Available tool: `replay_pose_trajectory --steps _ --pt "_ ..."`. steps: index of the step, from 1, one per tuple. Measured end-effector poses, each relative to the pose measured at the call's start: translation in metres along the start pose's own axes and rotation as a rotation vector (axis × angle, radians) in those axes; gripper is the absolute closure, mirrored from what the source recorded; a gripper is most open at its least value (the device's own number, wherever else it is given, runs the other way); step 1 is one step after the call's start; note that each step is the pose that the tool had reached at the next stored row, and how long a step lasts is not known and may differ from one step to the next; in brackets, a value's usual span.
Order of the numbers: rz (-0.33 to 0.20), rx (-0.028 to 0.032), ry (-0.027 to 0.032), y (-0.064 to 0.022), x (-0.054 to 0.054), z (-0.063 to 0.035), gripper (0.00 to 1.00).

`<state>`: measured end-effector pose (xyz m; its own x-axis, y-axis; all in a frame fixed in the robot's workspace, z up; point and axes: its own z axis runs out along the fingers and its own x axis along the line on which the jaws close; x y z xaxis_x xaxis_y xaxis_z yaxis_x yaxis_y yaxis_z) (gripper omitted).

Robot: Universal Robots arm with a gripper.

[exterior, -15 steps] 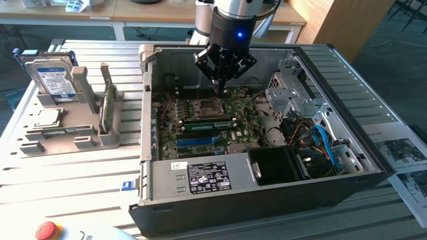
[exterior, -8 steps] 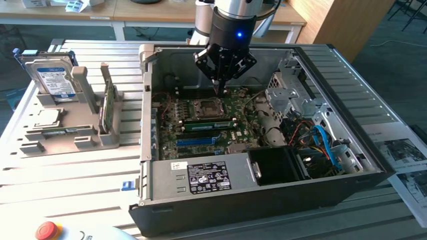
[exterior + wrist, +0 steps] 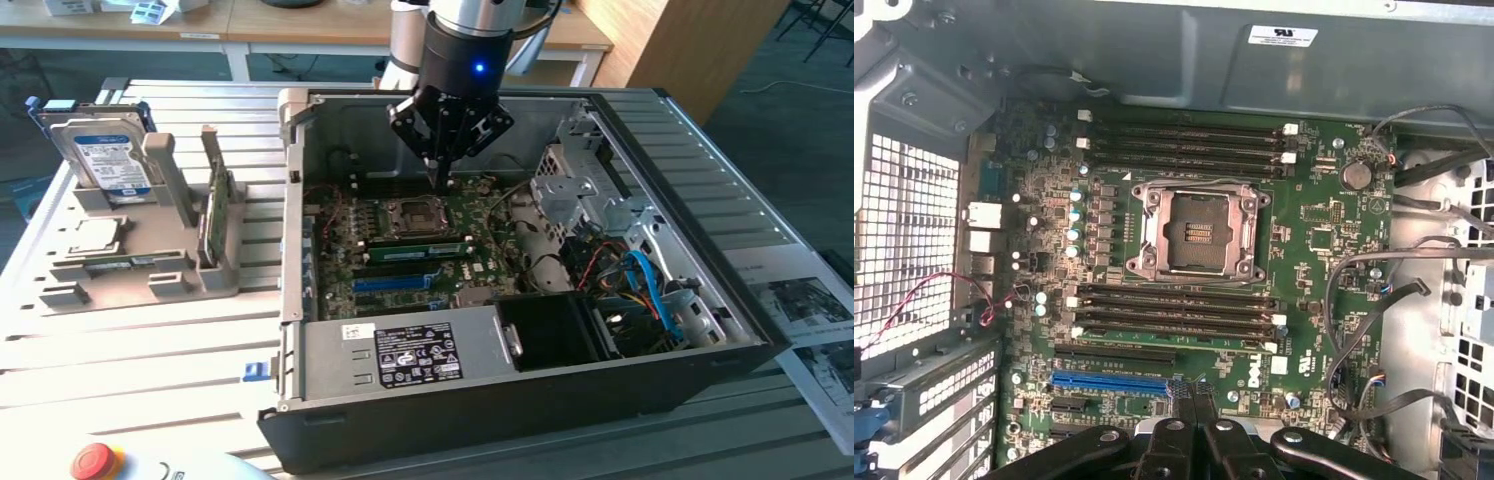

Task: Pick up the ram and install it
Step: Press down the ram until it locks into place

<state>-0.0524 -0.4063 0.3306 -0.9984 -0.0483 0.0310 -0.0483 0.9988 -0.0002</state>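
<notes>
The ram, a thin green stick, stands on edge in the grey holder at the exterior view's left, outside the computer. My gripper hangs inside the open computer case, well away from the ram, fingers pressed together and pointing down with nothing between them. It hovers over the back of the green motherboard, just behind the CPU socket. In the wrist view the shut gripper hangs above the motherboard, with dark memory slots on both sides of the CPU socket.
A silver blue-labelled hard drive stands in the same holder. In the case sit a power supply, a metal drive cage and loose cables. A red stop button is at the front; papers lie at the exterior view's right.
</notes>
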Motion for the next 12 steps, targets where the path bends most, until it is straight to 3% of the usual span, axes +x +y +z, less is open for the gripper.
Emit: replay_pose_trajectory --steps 8,9,12 --pt "0.000 0.0001 -0.0001 0.0000 0.0000 -0.0005 0.90" --pt "0.000 0.0004 -0.0069 0.0000 0.0000 -0.0005 0.90" --pt "0.000 0.0004 -0.0068 0.0000 0.0000 -0.0005 0.90"
